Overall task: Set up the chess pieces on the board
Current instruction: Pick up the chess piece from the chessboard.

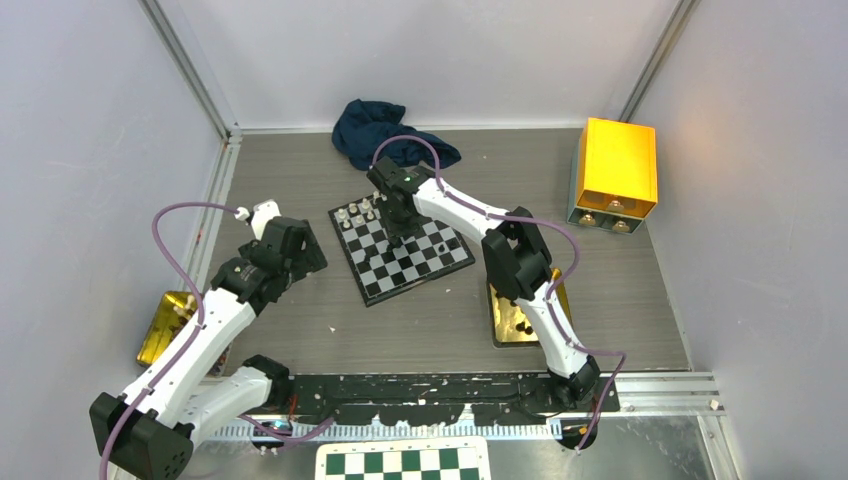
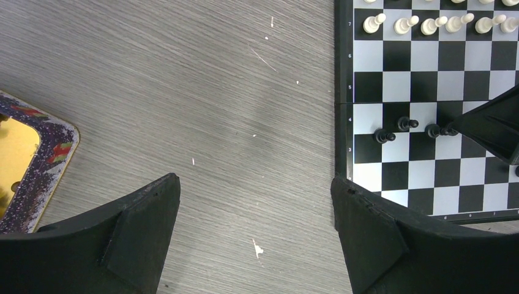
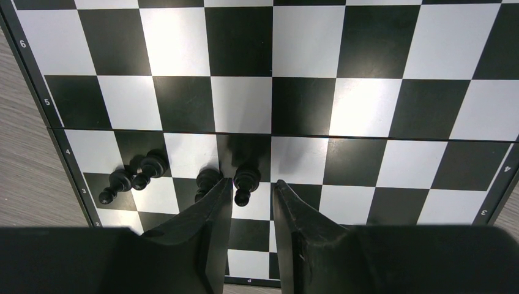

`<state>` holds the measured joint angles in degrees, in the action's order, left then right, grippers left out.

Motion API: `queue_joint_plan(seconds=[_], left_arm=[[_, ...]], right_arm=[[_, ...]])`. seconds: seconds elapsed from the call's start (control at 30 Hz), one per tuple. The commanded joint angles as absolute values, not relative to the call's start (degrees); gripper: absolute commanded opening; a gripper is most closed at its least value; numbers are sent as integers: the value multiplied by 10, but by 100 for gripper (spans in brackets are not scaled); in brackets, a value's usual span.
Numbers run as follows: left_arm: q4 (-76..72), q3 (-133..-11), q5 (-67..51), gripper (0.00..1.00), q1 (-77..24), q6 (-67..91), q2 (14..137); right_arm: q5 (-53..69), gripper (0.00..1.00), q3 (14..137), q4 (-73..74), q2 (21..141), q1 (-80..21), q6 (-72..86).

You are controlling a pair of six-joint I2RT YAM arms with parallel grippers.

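The small black-and-silver board (image 1: 420, 268) lies at the table's middle. Silvery-white pieces (image 1: 358, 212) stand along its far left edge; in the left wrist view they form a row of pawns (image 2: 434, 24). My right gripper (image 1: 405, 236) hangs low over the board (image 3: 361, 104), its jaws slightly apart (image 3: 253, 182). A black pawn (image 3: 246, 179) stands on the board between the tips, near the left finger. Three more black pawns (image 3: 152, 165) stand to its left. My left gripper (image 2: 254, 180) is open and empty over bare table, left of the board (image 2: 422, 73).
A blue cloth (image 1: 380, 130) lies behind the board. A yellow box (image 1: 615, 170) stands at the back right. A gold tray (image 1: 165, 325) lies at the left, another tray (image 1: 515, 322) under the right arm. A green-and-white board (image 1: 405, 462) lies at the near edge.
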<state>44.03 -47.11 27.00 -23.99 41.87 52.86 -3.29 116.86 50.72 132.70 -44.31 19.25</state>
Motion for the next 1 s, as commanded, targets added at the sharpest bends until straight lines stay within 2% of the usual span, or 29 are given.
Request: queue_joint_plan(seconds=[0.0,0.37,0.67,0.97], left_arm=[[427,-478,285,94,-243,414,524],[429,-476,285,94,-243,415,521],[432,-475,287,94,-243,415,516],[430,-475,283,94,-243,417,516]], right_arm=[[-25,36,1189,508,1319,-448,193],[-22,28,1180,505,1320,-448,195],[-25,8,1180,507,1317,-449,195],[-44,3,1165,506,1287,-450,192]])
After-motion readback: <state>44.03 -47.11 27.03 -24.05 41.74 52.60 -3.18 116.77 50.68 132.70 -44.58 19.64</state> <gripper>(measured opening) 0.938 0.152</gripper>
